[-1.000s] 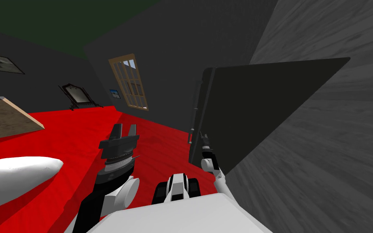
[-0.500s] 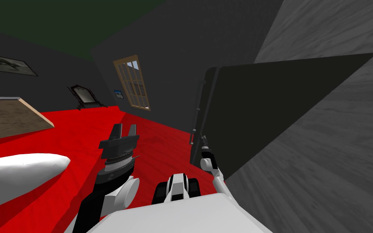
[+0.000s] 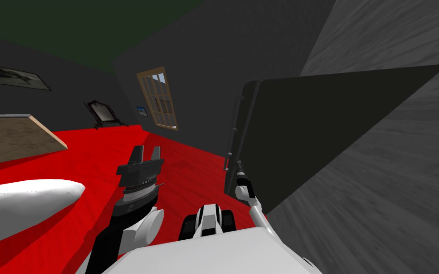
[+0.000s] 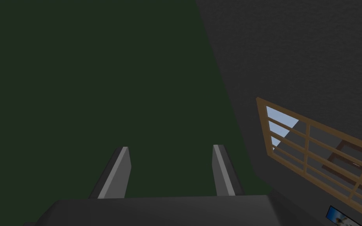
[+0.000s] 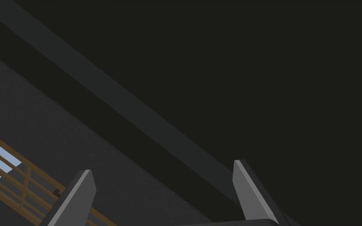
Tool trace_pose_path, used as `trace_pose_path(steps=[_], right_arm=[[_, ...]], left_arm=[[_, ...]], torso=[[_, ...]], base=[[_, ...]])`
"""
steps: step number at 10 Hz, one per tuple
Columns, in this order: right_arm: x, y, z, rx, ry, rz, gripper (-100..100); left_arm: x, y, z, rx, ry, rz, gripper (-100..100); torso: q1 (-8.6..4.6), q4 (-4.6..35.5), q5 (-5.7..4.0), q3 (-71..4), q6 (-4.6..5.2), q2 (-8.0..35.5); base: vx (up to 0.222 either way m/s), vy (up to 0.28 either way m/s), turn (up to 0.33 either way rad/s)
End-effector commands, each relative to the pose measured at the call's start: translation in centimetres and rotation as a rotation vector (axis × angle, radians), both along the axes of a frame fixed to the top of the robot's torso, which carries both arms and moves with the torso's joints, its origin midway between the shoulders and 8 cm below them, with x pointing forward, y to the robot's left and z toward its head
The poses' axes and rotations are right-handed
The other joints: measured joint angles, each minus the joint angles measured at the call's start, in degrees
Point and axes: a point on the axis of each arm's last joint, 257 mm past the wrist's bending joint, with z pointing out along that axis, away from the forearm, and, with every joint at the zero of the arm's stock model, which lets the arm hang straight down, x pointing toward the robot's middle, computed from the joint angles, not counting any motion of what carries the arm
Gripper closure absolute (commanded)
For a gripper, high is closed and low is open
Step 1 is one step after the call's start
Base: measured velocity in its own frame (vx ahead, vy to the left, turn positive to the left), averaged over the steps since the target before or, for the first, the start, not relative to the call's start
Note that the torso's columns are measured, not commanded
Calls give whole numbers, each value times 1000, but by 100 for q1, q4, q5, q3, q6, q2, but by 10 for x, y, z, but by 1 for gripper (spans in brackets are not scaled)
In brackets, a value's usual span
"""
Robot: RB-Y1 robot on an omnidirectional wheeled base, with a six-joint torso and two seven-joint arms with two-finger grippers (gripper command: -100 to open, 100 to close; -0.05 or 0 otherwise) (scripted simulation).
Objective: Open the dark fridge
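**Head view.** The dark fridge (image 3: 318,138) stands at about 2 o'clock from the robot, against the grey wall (image 3: 385,200). Its narrow front face and long vertical handle (image 3: 233,128) point toward 12 o'clock. The right gripper (image 3: 239,165) sits low, just beside the front edge and near the handle's lower end. The left gripper (image 3: 147,153) is raised at 11 o'clock over the red floor (image 3: 180,161), well apart from the fridge. Over the last second the whole scene has slid sideways while both arms kept their place against the chest. This is the robot's own move, not the fridge's. The handle's foot now lies slightly nearer the right gripper. The door reads as shut.

**Left wrist view.** The fingers are spread with nothing between them.

**Right wrist view.** The fingers are spread and grip nothing. A dark flat fridge surface lies ahead, with a slightly lighter band (image 5: 109,94) crossing it beyond the fingertips. Whether this band is the handle or the door edge cannot be told.

**Assessment.** The approach is in progress and the handle is not yet grasped.
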Motion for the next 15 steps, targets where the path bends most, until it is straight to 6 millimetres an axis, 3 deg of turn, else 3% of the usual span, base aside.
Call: trace_pose_path(steps=[1,2,4,7,12,15], right_arm=[[1,1,-7,67,8,14,-100],[5,-2,-20,118,27,18,-100],[5,-2,-20,148,22,25,-100],[11,-9,-43,260,52,30,-100],[14,-13,-53,362,56,39,-100],[17,-22,-70,459,75,34,-100]], left_arm=[[0,0,0,0,0,0,0],[0,0,0,0,0,0,0],[0,0,0,0,0,0,0],[0,0,0,0,0,0,0],[0,0,0,0,0,0,0],[0,0,0,0,0,0,0]], torso=[[0,-2,3,-11,8,-11],[0,4,6,-4,14,1],[-6,-13,-5,-19,-1,-30],[-21,-11,-4,-18,20,-24],[-9,3,3,2,22,6],[8,15,11,14,20,30]], base=[[7,16,7],[17,23,39],[11,22,28],[24,27,58],[17,16,22],[20,16,45]])
